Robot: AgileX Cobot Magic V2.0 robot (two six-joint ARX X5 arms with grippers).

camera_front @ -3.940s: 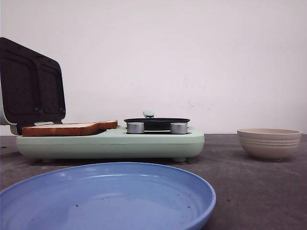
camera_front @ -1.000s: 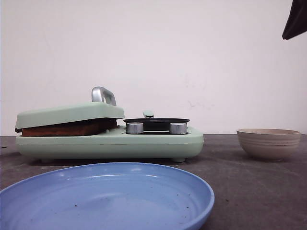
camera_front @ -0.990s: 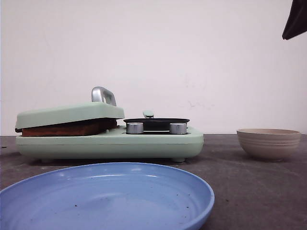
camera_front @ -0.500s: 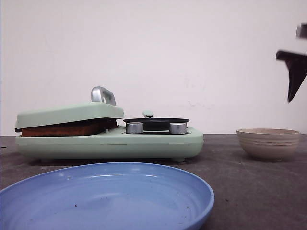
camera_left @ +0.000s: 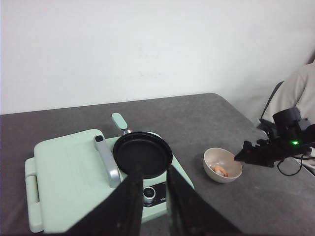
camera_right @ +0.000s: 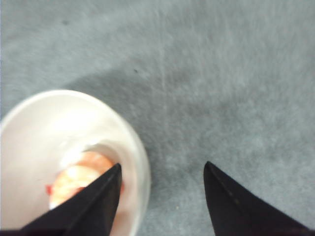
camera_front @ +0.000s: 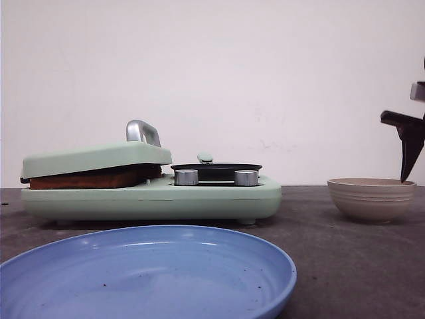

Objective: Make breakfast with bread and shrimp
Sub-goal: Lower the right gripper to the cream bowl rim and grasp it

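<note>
The bread [camera_front: 93, 179] lies in the mint-green sandwich maker [camera_front: 153, 197], only its brown edge showing under the shut lid [camera_left: 69, 172]. A pink shrimp [camera_right: 78, 179] lies in the beige bowl [camera_front: 372, 198] on the right, also seen as the shrimp [camera_left: 221, 170] in the bowl [camera_left: 222, 158]. My right gripper [camera_right: 162, 164] hangs open just above the bowl's rim [camera_right: 135, 142], one finger over the inside and the other outside it. In the front view the right gripper [camera_front: 406, 159] is at the right edge. My left gripper [camera_left: 153, 169] is high above the maker, fingers apart and empty.
A black pan [camera_front: 217, 168] sits on the maker's right half behind two silver knobs [camera_front: 187, 177]. A silver handle [camera_left: 106, 160] tops the lid. A large blue plate [camera_front: 146, 272] lies at the front. A person sits off the table's right side [camera_left: 295, 93].
The maker's lid has come down over the bread. My right gripper has dropped from the upper right corner down to just above the bowl.
</note>
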